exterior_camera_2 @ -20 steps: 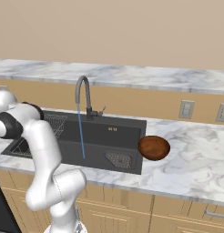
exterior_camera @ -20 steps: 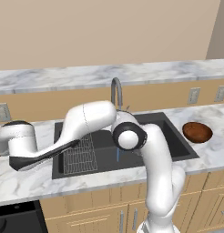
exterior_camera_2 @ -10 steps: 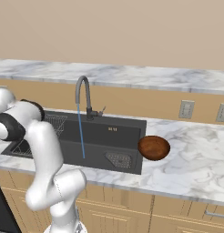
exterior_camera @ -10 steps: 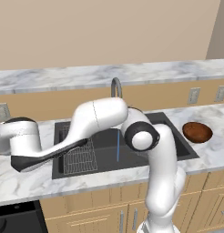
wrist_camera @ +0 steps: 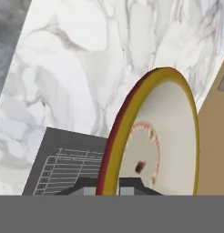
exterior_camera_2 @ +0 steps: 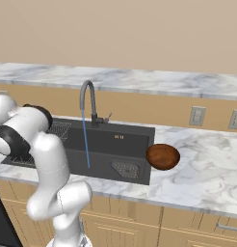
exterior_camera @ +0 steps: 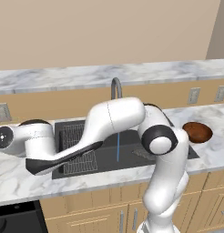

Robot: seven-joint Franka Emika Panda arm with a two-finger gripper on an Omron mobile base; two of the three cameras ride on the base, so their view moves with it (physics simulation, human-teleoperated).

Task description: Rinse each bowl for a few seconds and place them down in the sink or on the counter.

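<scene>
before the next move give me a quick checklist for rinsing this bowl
1. Grip: gripper shut on the white bowl, rim between the fingertips: ok.
2. Water: blue stream running from the tap: ok.
3. Bowl under the stream: bowl is held left of the sink over the counter: not ok.
4. Wire rack free for set-down: ok.
5. Reddish-brown bowl resting on the counter right of the sink, out of the path: ok.
6. Bowl wet yet: cannot tell.
</scene>
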